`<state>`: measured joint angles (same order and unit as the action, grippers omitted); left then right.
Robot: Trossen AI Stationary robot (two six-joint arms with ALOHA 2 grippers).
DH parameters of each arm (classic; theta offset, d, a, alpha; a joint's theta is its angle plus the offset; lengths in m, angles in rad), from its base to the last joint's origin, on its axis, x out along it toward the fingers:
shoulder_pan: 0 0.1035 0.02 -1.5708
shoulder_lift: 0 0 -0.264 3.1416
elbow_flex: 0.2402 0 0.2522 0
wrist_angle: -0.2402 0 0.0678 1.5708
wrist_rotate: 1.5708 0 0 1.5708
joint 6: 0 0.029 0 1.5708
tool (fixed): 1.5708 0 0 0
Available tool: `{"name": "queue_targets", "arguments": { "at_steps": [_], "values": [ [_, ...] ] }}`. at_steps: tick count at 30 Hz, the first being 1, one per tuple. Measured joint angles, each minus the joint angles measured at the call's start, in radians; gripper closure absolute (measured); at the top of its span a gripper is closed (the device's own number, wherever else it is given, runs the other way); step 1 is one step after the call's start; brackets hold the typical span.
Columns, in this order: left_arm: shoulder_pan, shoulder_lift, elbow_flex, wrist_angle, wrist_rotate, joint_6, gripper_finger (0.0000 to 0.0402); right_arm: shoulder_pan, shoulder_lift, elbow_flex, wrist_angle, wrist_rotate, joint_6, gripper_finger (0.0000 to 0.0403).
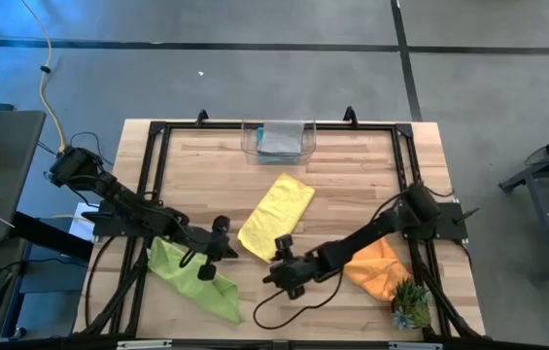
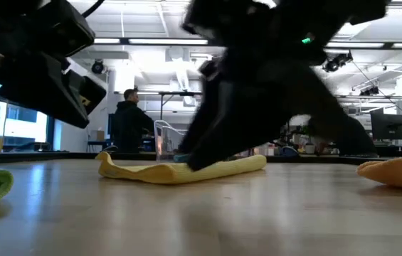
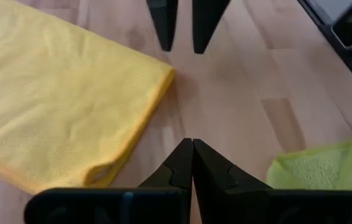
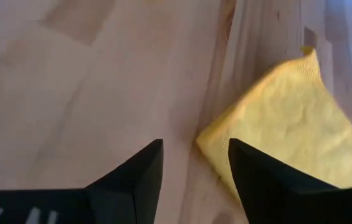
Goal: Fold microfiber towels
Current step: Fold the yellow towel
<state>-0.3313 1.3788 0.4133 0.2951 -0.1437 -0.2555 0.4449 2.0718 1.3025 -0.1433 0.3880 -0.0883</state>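
A yellow towel [image 1: 276, 215], folded over, lies flat in the middle of the table. To its near left lies a lime green towel [image 1: 191, 277], crumpled, and to its near right an orange towel [image 1: 376, 267]. My left gripper [image 3: 192, 146] is shut and empty, hanging over bare wood between the green towel [image 3: 325, 168] and the yellow towel [image 3: 57, 106]. My right gripper [image 4: 194, 155] is open, slanting down just off the yellow towel's near corner [image 4: 210, 140]. That corner shows beside one finger, and I see no touch.
A clear bin [image 1: 278, 142] holding bluish cloth stands at the far edge. A small spiky plant [image 1: 410, 309] sits at the near right corner by the orange towel. A black cable [image 1: 284, 306] loops on the wood near the front edge. A person [image 2: 131, 117] stands in the room behind the table.
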Motion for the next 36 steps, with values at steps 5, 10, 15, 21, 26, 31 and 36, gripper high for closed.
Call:
{"name": "queue_targets", "arguments": {
  "at_steps": [5,10,15,21,26,31,36],
  "values": [
    [0.000,0.002,-0.001,-0.007,0.001,0.004,0.0401,-0.001,0.059,0.064,-0.044,0.059,-0.070,0.0231],
    [0.003,0.002,0.000,-0.008,0.001,0.004,0.0401,-0.005,0.104,0.100,-0.058,0.102,-0.111,0.0251],
    [0.003,0.002,0.000,-0.007,0.000,0.019,0.0401,-0.011,0.114,0.102,-0.060,0.146,-0.119,0.0289],
    [0.020,-0.005,0.000,-0.002,0.000,0.024,0.0402,-0.026,0.114,0.101,-0.086,0.101,-0.093,0.0351],
    [0.061,-0.047,0.000,-0.008,0.000,0.049,0.0401,-0.014,0.105,0.100,-0.116,0.088,-0.070,0.0398],
    [0.139,-0.101,0.000,-0.010,0.000,0.140,0.0401,0.011,0.063,0.097,-0.215,0.057,0.036,0.0393],
    [0.264,-0.080,0.001,0.042,0.040,0.236,0.0401,0.045,-0.001,0.097,-0.249,0.025,0.114,0.0400]
  ]
}}
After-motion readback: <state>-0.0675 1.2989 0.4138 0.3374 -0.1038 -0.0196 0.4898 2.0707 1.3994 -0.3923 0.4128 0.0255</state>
